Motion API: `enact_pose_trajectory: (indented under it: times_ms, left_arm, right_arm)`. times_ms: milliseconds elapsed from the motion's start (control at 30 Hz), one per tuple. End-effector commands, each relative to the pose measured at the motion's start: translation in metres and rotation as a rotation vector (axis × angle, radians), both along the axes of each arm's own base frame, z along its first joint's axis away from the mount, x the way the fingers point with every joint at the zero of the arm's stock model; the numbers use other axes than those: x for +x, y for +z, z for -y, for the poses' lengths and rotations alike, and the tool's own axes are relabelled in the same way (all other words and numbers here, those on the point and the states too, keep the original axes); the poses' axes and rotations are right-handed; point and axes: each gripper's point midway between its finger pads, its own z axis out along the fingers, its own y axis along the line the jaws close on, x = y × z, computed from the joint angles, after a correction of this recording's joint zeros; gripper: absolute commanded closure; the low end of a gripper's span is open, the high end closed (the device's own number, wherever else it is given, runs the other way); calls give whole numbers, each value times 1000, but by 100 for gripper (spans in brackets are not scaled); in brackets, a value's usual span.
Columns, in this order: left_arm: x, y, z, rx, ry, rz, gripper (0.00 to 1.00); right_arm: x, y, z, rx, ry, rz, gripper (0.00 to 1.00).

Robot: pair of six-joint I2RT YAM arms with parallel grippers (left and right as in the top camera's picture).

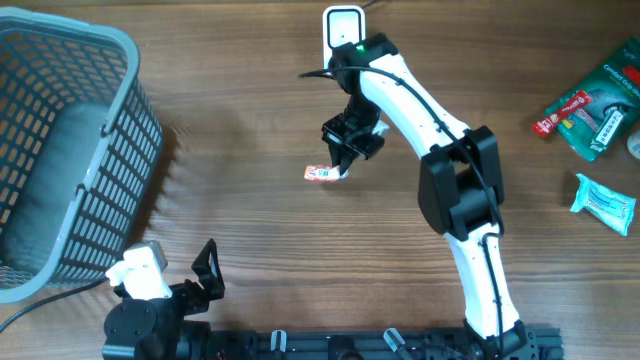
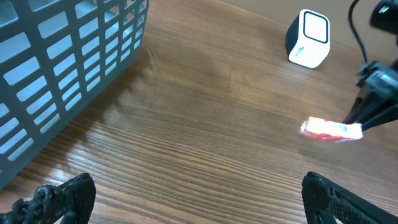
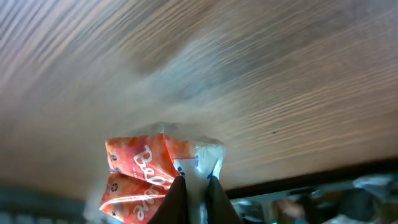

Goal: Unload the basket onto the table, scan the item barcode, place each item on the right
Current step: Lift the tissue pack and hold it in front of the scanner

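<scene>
Grey basket (image 1: 60, 150), one, stands far left; our left gripper (image 1: 207, 262) gapes wide, empty. Mid-table our right gripper (image 1: 345, 168) pinches the one orange sachet (image 1: 322, 173) near the single white scanner (image 1: 343, 25). We judge the presenting step is in hand: next, turn its barcode toward that scanner. Far right lie four others: green pack (image 1: 595, 100), pale-blue pack (image 1: 605, 203), red stick pack, white round item.

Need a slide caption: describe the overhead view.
Right gripper holds a small orange-and-white packet near the white scanner; left gripper open beside the grey basket.
</scene>
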Motion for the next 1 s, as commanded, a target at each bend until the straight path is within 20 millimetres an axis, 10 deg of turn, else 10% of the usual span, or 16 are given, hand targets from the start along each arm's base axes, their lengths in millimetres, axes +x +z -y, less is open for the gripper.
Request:
enact_pose_trajectory:
  times_ms: [0,200,400,633,833,967]
  left_arm:
    - [0,-1,-2,19,1,0,0]
    - [0,-1,-2,19,1,0,0]
    - [0,-1,-2,19,1,0,0]
    - [0,-1,-2,19,1,0,0]
    - [0,-1,-2,19,1,0,0]
    - [0,-1,-2,19,1,0,0]
  right_arm:
    - [-2,73,5,195,345,265,96]
    - [25,190,80,-321,318,836,95]
    - [90,288,87,-702,-25,1433,95]
    - [180,245,75,-749,-81,1536,95]
    - [271,252,-31,-412,579,1969,95]
    - [303,183,-26,-431,646,1918,96]
